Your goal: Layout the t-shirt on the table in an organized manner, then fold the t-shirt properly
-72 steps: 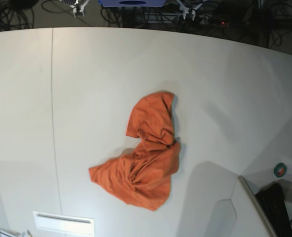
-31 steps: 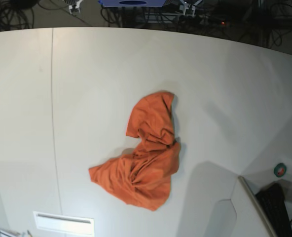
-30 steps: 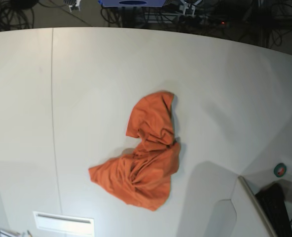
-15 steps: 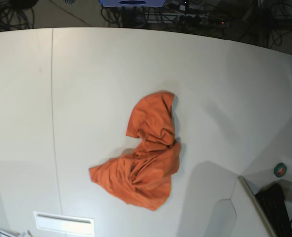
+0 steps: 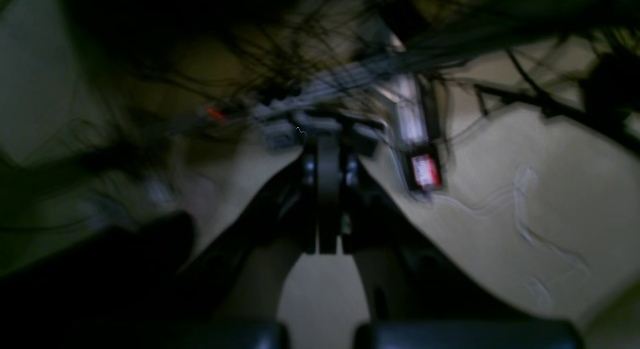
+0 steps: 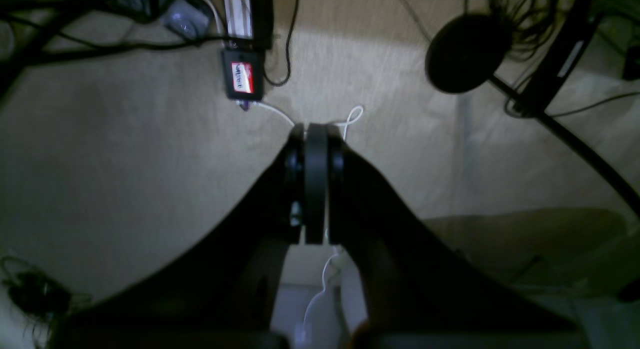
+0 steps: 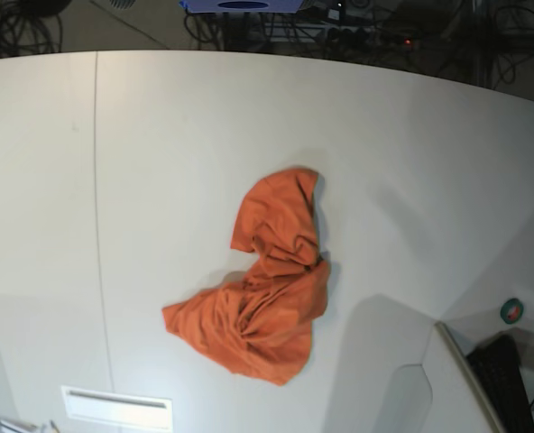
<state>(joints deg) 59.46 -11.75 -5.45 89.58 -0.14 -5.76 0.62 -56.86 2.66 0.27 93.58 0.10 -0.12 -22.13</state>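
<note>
We find the t-shirt (image 7: 265, 287) lying crumpled near the middle of the white worktop (image 7: 159, 162), and neither arm appears in the base view at all. Both wrist views look past the worktop onto a beige floor strewn with dark cables, so we judge the shirt to lie well apart from both claws, forward of them and lower down the base view. The heap's long axis runs diagonally, from a narrow rounded lobe at the upper right down to a broader, bunched mass at the lower left. Since it sits roughly central, we cannot say which arm is nearer. The left claw (image 5: 322, 139) has its jaws pressed together on nothing, though that view is blurred; the right claw (image 6: 315, 131) is likewise closed and empty, its dark fingers meeting in a narrow wedge. The fabric is a plain matte orange knit, soft and limp, with deep folds and twisted creases gathered in the lower portion and smoother cloth up top. The worktop is smooth, hard and faintly glossy, crossed by a thin dark seam (image 7: 96, 180) left of the shirt. No neck tag shows from here.
</note>
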